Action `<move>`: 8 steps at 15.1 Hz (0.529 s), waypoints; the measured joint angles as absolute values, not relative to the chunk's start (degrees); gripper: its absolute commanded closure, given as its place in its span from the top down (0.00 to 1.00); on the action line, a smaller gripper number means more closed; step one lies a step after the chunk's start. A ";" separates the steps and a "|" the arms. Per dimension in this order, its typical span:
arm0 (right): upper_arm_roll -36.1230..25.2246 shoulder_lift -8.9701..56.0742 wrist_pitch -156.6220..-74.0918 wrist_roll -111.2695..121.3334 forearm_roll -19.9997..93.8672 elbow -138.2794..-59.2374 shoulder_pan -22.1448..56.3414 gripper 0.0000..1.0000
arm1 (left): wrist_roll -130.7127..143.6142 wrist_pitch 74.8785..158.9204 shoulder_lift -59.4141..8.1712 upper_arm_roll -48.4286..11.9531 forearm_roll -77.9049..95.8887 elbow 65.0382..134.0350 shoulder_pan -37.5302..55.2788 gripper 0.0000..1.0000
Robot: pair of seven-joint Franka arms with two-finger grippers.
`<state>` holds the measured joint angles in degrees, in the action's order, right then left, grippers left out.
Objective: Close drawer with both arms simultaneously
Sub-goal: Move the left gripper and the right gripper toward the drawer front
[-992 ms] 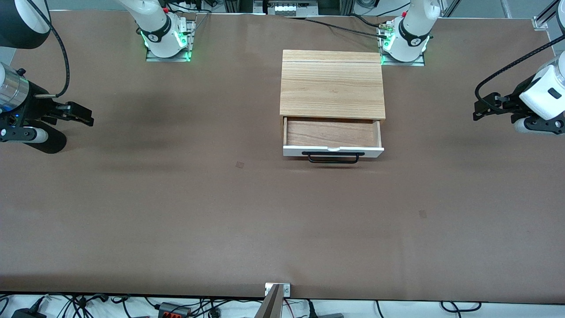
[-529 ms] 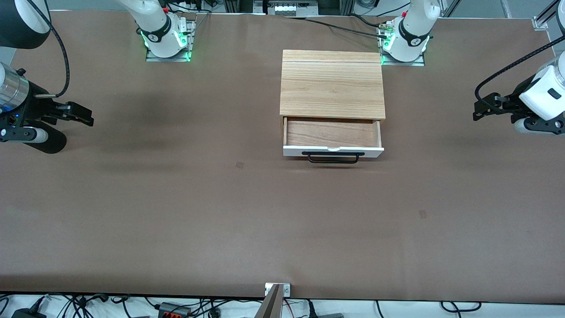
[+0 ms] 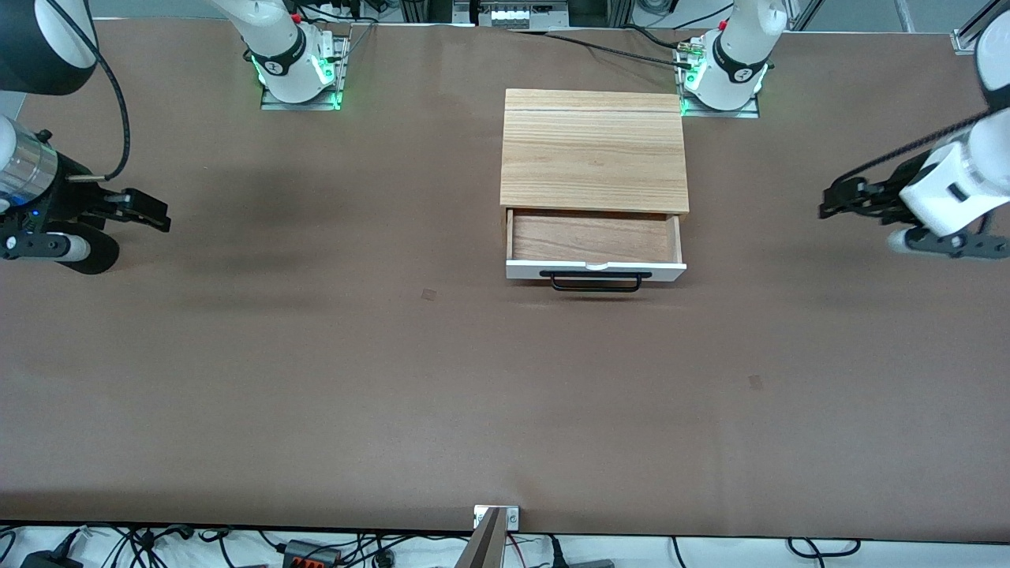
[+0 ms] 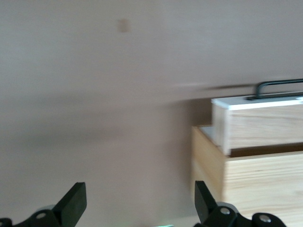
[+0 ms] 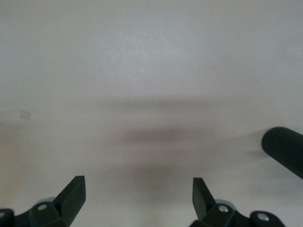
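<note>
Drawer point(image 3: 595, 241) open; left pincer point(image 3: 835, 200) and right pincer point(image 3: 150, 211) both released, well clear. Uneven pushes could skew it and jam it.

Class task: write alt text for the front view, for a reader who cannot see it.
A drawer stands pulled open from its oak box on a brown table. The open left gripper and right gripper hover over the table's ends.

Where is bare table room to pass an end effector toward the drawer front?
The brown table lies bare in front of the drawer, nearer the camera, and on both sides of the oak box. The left end effector and right end effector hover open over the table ends. Only the box area is occupied.
</note>
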<state>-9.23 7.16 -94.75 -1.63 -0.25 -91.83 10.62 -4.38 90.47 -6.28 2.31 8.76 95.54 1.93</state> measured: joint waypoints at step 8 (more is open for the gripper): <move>-3.51 18.39 -105.72 -21.04 3.30 -91.21 18.28 1.00 | -4.45 107.52 -16.99 -1.30 19.92 93.33 3.13 1.00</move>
<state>-3.51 18.39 -105.72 -21.04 3.30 -91.21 18.28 -4.45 107.52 -16.99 -1.30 19.92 93.33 3.13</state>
